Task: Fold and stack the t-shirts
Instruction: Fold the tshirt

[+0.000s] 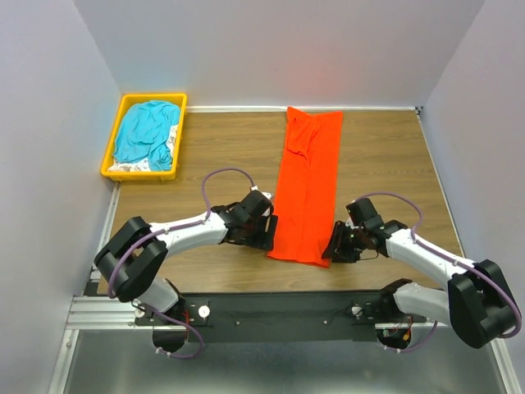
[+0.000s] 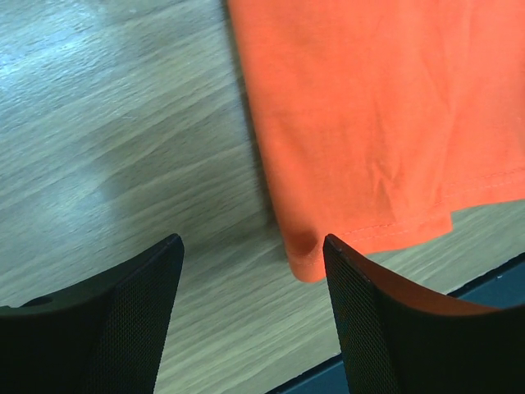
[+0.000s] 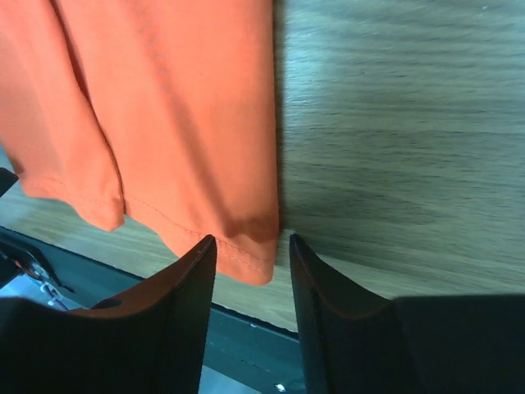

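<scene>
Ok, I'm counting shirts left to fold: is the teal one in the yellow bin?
Yes, the teal shirt lies bunched inside the yellow bin.

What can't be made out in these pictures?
Top view: teal shirt covers most of the white fabric in the yellow bin.
Top view: too small to tell whether the left pincer or right pincer touches the orange shirt.
Wrist views: frame edges cut off most of the shirt.

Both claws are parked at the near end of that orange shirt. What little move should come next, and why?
Likely pinch the two near corners. The orange t-shirt lies flat as a long strip; the left gripper is open beside one near corner, the right gripper closing over the other. Neither holds cloth yet, and folding it shorter needs a grip.
</scene>
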Available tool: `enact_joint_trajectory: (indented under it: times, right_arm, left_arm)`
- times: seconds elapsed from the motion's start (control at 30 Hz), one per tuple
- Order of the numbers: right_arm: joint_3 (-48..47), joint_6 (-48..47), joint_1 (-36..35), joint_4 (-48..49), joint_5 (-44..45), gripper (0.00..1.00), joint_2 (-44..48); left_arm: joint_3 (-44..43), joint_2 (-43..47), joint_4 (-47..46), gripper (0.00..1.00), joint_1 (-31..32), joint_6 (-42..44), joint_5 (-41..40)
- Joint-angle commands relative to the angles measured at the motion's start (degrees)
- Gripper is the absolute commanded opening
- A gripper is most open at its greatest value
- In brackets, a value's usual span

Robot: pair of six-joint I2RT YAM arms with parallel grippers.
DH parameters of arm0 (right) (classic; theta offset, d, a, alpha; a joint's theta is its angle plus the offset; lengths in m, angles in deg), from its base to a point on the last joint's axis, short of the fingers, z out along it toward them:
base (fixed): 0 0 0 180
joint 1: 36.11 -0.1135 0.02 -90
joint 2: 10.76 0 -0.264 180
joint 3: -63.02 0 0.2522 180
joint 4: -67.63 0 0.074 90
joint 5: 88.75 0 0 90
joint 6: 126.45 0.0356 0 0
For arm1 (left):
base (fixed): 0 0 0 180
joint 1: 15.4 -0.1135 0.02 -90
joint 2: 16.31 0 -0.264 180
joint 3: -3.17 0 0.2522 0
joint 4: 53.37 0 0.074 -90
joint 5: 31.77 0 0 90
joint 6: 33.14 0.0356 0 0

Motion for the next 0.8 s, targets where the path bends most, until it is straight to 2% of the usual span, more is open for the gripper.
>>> enact_joint_trajectory:
  times: [0.0,0.27,0.6,0.67,0.77]
  right_arm:
    - [2.06,1.54,-1.33,-0.72,0.11,0.47,-1.72]
    - [1.01,3.83,-5.55,-4.50,4.76,0.41,-2.95]
    - [0.75,6.03,-6.25,-5.82,9.86,0.30,-0.40]
    - [0.75,5.95,-6.25,-5.74,10.04,0.26,-0.40]
    - [0.57,5.59,-6.43,-5.65,9.86,0.13,-0.93]
  left_arm:
    - [-1.83,-0.66,0.79,0.77,0.92,-0.68,0.14]
    - [-2.71,-2.33,1.76,0.77,1.71,0.11,0.23]
    - [-3.50,-3.04,3.34,0.74,2.59,1.34,0.05]
    - [-3.77,-3.21,3.69,0.74,2.68,1.52,-0.12]
    - [-4.64,-3.91,4.22,0.70,2.77,1.87,-0.13]
